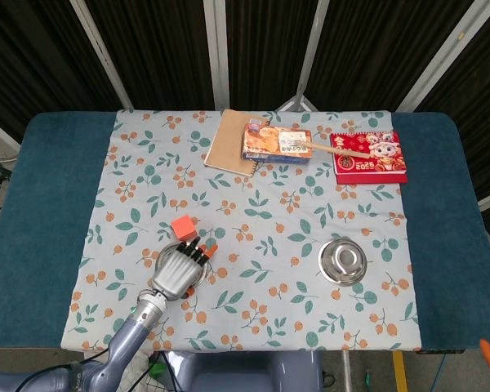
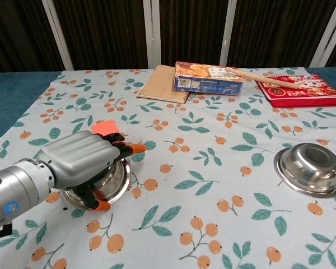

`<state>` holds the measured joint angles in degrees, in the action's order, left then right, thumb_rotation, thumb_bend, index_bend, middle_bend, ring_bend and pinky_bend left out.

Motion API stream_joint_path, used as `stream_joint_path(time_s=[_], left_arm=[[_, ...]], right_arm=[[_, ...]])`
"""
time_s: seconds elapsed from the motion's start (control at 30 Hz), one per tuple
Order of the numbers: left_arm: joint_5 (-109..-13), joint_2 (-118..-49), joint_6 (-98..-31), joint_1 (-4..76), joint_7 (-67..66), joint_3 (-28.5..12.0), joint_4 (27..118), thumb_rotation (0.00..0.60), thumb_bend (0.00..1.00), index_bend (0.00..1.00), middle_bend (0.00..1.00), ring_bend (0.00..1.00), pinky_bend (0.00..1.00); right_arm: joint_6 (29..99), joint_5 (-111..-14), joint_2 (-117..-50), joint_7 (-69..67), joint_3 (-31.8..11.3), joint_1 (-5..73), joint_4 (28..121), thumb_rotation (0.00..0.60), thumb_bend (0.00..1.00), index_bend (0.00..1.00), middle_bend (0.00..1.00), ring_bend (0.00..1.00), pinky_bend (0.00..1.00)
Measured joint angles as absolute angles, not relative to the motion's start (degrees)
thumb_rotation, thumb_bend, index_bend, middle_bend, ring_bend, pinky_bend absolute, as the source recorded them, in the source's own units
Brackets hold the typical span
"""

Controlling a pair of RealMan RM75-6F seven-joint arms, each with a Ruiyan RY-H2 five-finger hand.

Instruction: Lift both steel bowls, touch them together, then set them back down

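Note:
The left steel bowl (image 2: 116, 182) sits on the flowered cloth, mostly hidden under my left hand (image 2: 81, 162). The hand lies over it, fingers stretched past the far rim and thumb at the near rim; no closed grip shows. From the head view the same hand (image 1: 178, 272) covers that bowl almost completely. The right steel bowl (image 1: 343, 260) stands alone on the cloth, also in the chest view (image 2: 309, 168). Of my right hand only orange fingertips (image 1: 489, 353) show at the head view's right edge, far apart, well away from the right bowl.
An orange cube (image 2: 103, 126) sits just behind the left bowl, close to my fingertips. At the back lie a brown notebook (image 1: 233, 140), a printed box (image 1: 278, 142) with a wooden stick on it, and a red calendar (image 1: 369, 155). The blue table (image 1: 41, 212) borders the cloth.

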<state>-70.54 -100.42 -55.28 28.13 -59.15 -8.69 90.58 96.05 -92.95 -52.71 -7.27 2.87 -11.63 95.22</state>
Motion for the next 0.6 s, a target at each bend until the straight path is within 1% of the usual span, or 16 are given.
stream_joint_path(time_s=[0.43,0.6], left_arm=[[-69.8,-98.6,-59.0,28.7,-60.2,-6.3,93.7,0.509,0.1,0.0,0.16,0.06,0.25],[-69.6,-97.9,-60.0,28.7,-59.9,-5.1,94.3,0.486,0.09,0.0,0.15,0.06,0.25]], right_arm=[[95.4,-92.3,-52.6,-7.2,2.9,-11.4,95.5,0.6,0.39,0.0,0.0,0.0,0.01],[95.5,-92.4,-52.4,-7.5,3.1,-11.5,95.5,0.6,0.39,0.0,0.0,0.0,0.01]])
